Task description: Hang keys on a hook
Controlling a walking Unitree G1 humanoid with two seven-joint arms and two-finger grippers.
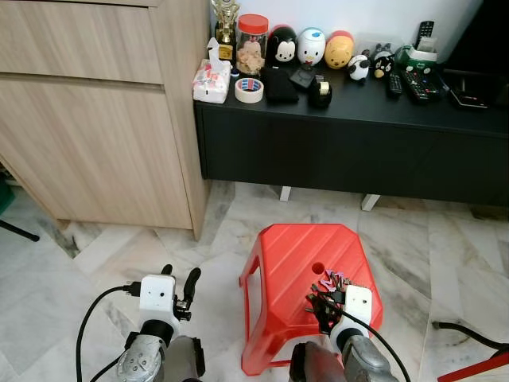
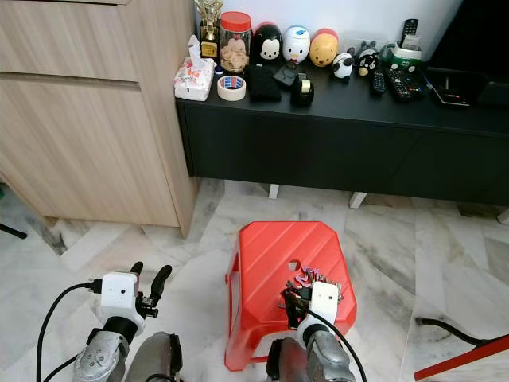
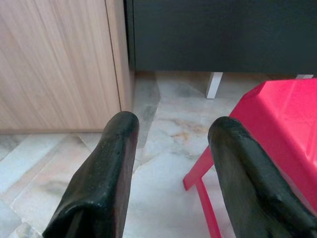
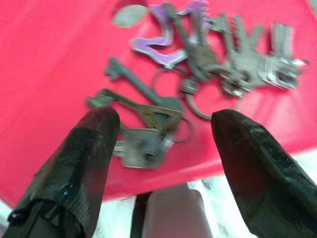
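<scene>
**Loose bunch of keys on the red stool, right gripper poised over it**

Lying near the front right edge of the red moulded plastic stool (image 1: 306, 259), low and right of centre in the left eye view: a jumbled bunch of metal keys on linked split rings with a purple tag (image 4: 198, 64). In the right wrist view, spread across the upper half of the frame, one long dark key and a couple of flat brassy ones trailing toward the lower left, a tight fan of silver keys at upper right.

Right gripper (image 4: 163, 148) hovering just above the stool edge, black fingers (image 4: 84, 158) spread wide to either side of the nearest keys, gripping nothing. Left gripper (image 3: 173, 163) held over the marble floor tiles (image 1: 103, 255) to the left of the stool, also wide open and empty.

Likely handling: light but floppy, every key swinging freely on its ring, so prone to shift and dangle once lifted. Hard, smooth metal on smooth plastic, apt to slide away under a glancing pinch. Not fragile. Best hold probably across the cluster of rings at the centre of the bunch, or on the thick silver fan, leaving a ring hanging clear for the hook. No hook to be made out here.
</scene>
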